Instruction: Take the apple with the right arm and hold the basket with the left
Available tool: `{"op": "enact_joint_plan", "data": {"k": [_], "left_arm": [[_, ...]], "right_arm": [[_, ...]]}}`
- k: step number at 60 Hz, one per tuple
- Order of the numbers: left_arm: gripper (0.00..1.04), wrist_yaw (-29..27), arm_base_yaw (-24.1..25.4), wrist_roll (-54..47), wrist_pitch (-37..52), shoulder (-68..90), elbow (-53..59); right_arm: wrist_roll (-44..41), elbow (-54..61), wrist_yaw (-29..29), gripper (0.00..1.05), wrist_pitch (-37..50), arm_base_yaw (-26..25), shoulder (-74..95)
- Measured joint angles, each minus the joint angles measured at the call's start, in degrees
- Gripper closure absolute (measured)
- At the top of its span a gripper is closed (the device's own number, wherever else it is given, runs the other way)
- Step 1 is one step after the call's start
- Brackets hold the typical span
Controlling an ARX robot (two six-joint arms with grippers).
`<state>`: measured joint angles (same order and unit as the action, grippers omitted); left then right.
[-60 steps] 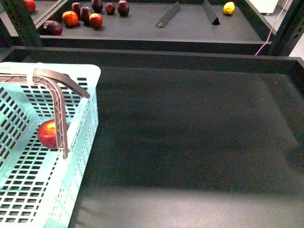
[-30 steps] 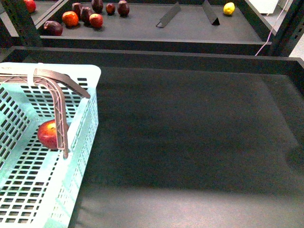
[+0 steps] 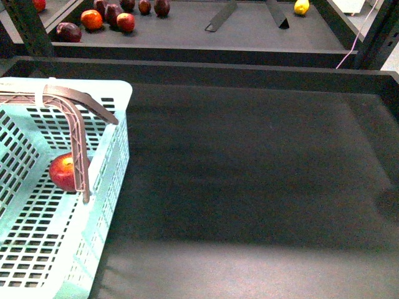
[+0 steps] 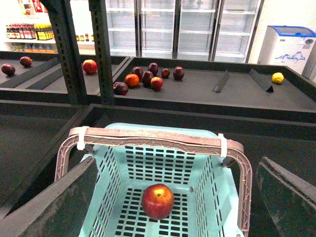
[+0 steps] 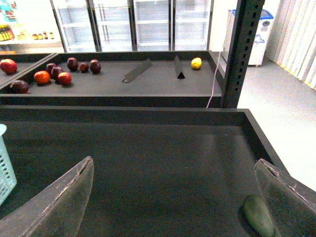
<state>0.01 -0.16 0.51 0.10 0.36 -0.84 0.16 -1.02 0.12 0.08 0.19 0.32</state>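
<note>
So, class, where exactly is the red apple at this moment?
The apple lies on the slotted floor inside the basket, at the left of the front view, just behind its brown handle; the left wrist view shows it alone there.

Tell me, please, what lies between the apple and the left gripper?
In the left wrist view, only slotted basket floor separates the apple from the open left gripper; nothing else lies there, and the mauve handle arches beyond the apple.

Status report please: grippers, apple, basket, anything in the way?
Both grippers open, empty. Apple sits inside basket. Basket handle arches over it; nothing else blocking.
</note>
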Motion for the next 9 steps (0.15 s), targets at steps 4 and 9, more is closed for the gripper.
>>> {"op": "enact_joint_plan", "data": {"k": [4, 9], "left_arm": [[0.07, 0.0, 0.0, 0.0, 0.0, 0.0, 0.0], [0.07, 0.0, 0.0, 0.0, 0.0, 0.0, 0.0]], "right_arm": [[0.0, 0.0, 0.0, 0.09, 0.0, 0.0, 0.0], [0.0, 0.0, 0.0, 0.09, 0.0, 0.0, 0.0]]}}
